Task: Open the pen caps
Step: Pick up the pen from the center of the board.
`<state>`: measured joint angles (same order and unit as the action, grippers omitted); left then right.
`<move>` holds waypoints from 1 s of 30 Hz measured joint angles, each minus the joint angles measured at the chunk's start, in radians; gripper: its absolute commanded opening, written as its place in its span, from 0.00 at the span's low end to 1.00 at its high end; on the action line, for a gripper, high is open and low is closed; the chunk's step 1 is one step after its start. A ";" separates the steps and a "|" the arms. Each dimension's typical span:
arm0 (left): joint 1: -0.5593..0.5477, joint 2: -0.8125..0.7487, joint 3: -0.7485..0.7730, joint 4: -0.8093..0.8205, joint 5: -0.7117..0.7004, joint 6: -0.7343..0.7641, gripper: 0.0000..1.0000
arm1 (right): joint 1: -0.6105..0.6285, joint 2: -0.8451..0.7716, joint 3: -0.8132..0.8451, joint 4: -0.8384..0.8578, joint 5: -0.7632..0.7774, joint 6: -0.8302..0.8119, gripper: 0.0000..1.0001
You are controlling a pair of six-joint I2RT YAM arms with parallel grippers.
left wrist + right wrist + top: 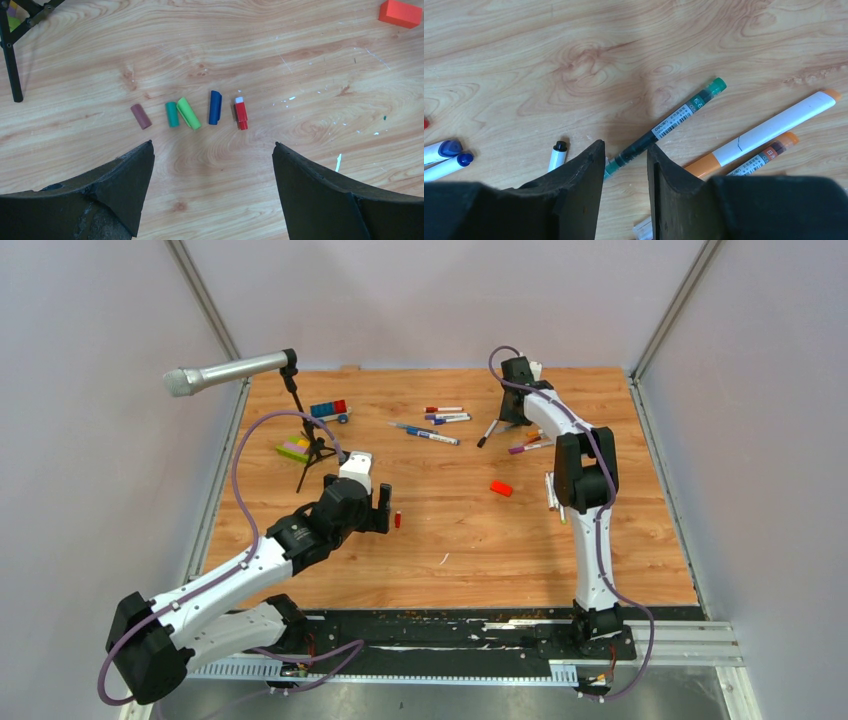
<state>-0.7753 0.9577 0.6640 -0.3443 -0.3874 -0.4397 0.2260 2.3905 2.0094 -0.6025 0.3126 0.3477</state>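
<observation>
The pen caps (190,114) lay loose just ahead of my left gripper (213,144), spread wide, while my right gripper (625,145) straddled the green pen (674,120) half-closed, whether pinching I couldn't tell, so uncapping it next called for a firm squeeze.

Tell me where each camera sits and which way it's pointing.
Top external: above and behind, looking down on the table; left arm, right arm show.
Left wrist: looks down at the pen caps; left gripper frames them.
Right wrist: looks down at the pens; right gripper shows.
Shared: top and left wrist both see the orange-red block.
</observation>
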 measured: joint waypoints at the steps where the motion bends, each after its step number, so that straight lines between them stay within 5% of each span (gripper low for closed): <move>1: 0.000 0.000 0.000 0.000 0.000 0.000 0.93 | 0.000 0.000 0.000 -0.001 0.000 0.001 0.36; 19: 0.000 -0.001 0.000 -0.004 0.000 0.000 0.93 | 0.000 -0.003 -0.039 0.019 -0.001 0.018 0.28; 30: 0.000 -0.027 0.000 -0.016 0.000 -0.002 0.93 | 0.000 -0.036 -0.111 0.096 -0.031 0.019 0.12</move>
<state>-0.7753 0.9306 0.6640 -0.3603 -0.3874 -0.4412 0.2260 2.3547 1.8980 -0.5064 0.2817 0.3664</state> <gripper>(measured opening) 0.935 0.147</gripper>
